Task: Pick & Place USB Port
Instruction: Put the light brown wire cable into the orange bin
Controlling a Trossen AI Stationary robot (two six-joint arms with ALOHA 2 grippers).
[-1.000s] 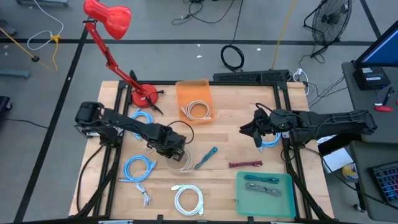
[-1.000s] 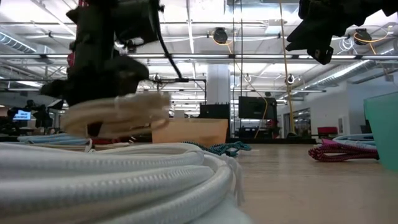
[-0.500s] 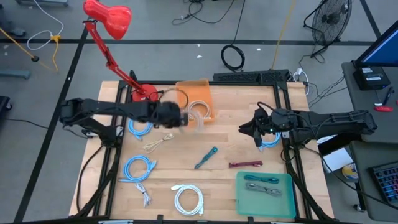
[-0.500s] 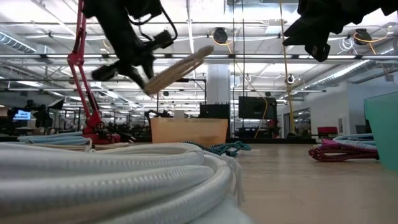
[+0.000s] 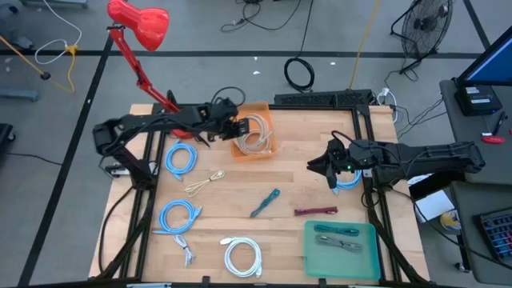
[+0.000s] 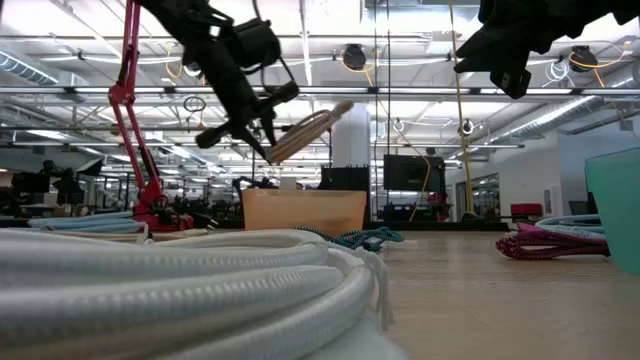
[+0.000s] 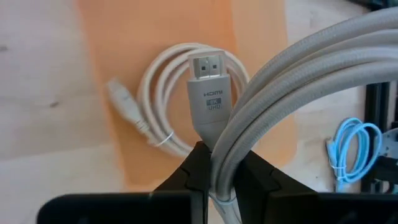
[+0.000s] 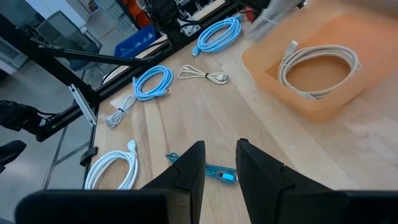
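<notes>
My left gripper [image 5: 237, 130] is shut on a coiled off-white cable [image 5: 256, 133] with an HDMI plug [image 7: 208, 87], held in the air over the orange bin [image 5: 240, 152] near the table's far edge. In the low view the coil [image 6: 305, 125] tilts above the bin [image 6: 305, 212]. A second white coil [image 7: 163, 93] lies on the bin's floor. My right gripper [image 5: 332, 170] waits at the table's right, open, with nothing between its fingers [image 8: 186, 171]. My left gripper pinches several strands of the coil [image 7: 227, 163] between its two fingers [image 7: 198, 169], beside the plug's neck. The fingers slant down from the table's left. The coil hangs lifted clear and tilted above the bin, and the plug sticks out beyond the fingertips.
A red lamp base [image 5: 182, 123] stands left of the bin. On the table lie light blue coils [image 5: 182, 158] [image 5: 178, 216], a small beige cable [image 5: 204, 184], a teal cable [image 5: 264, 202], a maroon cable [image 5: 314, 211], a white coil [image 5: 242, 256] and a green tray [image 5: 340, 250].
My left gripper has swung from the table's middle up and toward the far edge, to above the orange bin, turning as it went. It has stayed shut on the off-white coil, which has risen from just above the tabletop and now tilts over the bin.
</notes>
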